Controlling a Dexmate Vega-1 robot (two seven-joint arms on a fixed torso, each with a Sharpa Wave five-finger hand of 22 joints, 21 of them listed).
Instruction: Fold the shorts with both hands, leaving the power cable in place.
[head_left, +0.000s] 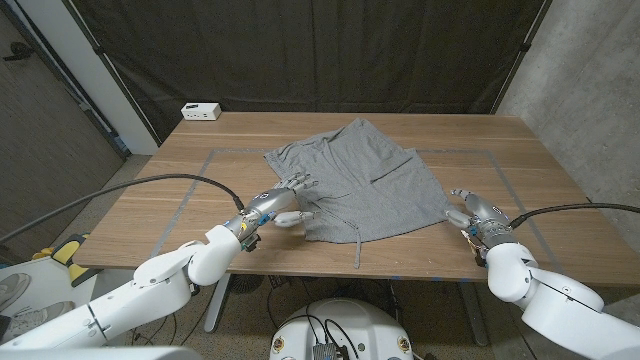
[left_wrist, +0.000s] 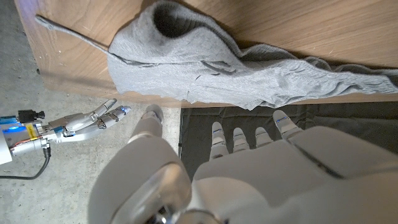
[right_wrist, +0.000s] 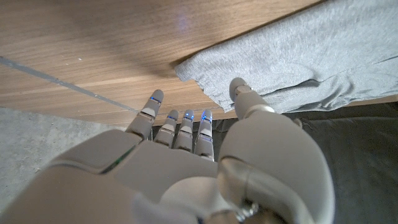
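Note:
The grey shorts (head_left: 360, 180) lie spread and rumpled on the middle of the wooden table (head_left: 180, 200), and a drawstring (head_left: 357, 246) trails toward the front edge. My left hand (head_left: 285, 203) hovers at the shorts' left edge with its fingers spread, holding nothing. In the left wrist view its fingertips (left_wrist: 239, 138) point at the bunched cloth (left_wrist: 249, 71). My right hand (head_left: 472, 215) is open beside the shorts' front right corner. In the right wrist view its thumb (right_wrist: 244, 94) reaches the cloth's corner (right_wrist: 205, 78) without pinching it.
A small white box (head_left: 201, 111) stands at the table's back left corner. Grey tape lines (head_left: 190, 190) mark a rectangle around the shorts. Black cables (head_left: 150, 183) run from both arms off the table's sides. A dark curtain hangs behind.

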